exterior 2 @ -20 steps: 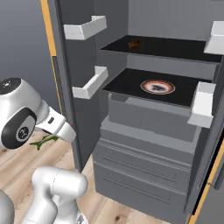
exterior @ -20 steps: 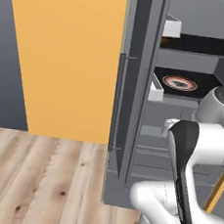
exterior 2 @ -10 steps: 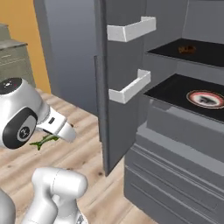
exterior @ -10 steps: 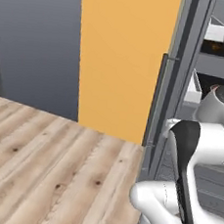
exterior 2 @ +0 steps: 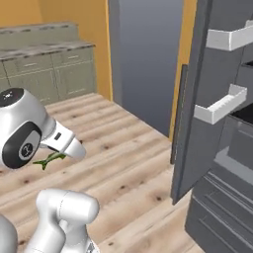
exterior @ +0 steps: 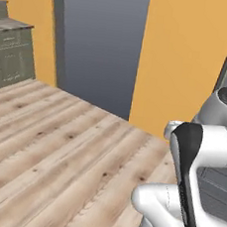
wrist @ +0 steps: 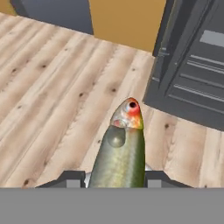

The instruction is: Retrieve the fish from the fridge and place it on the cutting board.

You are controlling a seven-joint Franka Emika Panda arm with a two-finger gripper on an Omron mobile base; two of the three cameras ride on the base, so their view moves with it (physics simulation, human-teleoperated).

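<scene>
Fish clamped in the gripper, above the plank floor beside the open fridge.

The gripper [wrist: 114, 175] pinches a slim, glossy grey-green fish [wrist: 120, 152] with a silvery, red-tinged head, held clear over light wood-grain floor [wrist: 52, 92]. The dark grey fridge [exterior 2: 217, 148] stands to the right, its door [exterior 2: 195, 108] swung out with white bins [exterior 2: 221, 105]; beige-green drawer cabinets [exterior 2: 49, 71] line the far orange wall [exterior: 187, 54], with open floor between.

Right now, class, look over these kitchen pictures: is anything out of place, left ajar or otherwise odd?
Yes. The fridge stands with its door swung wide open over the wooden floor. The fish is out of it, clamped in the tool and hanging above the floor, not on any board.
</scene>
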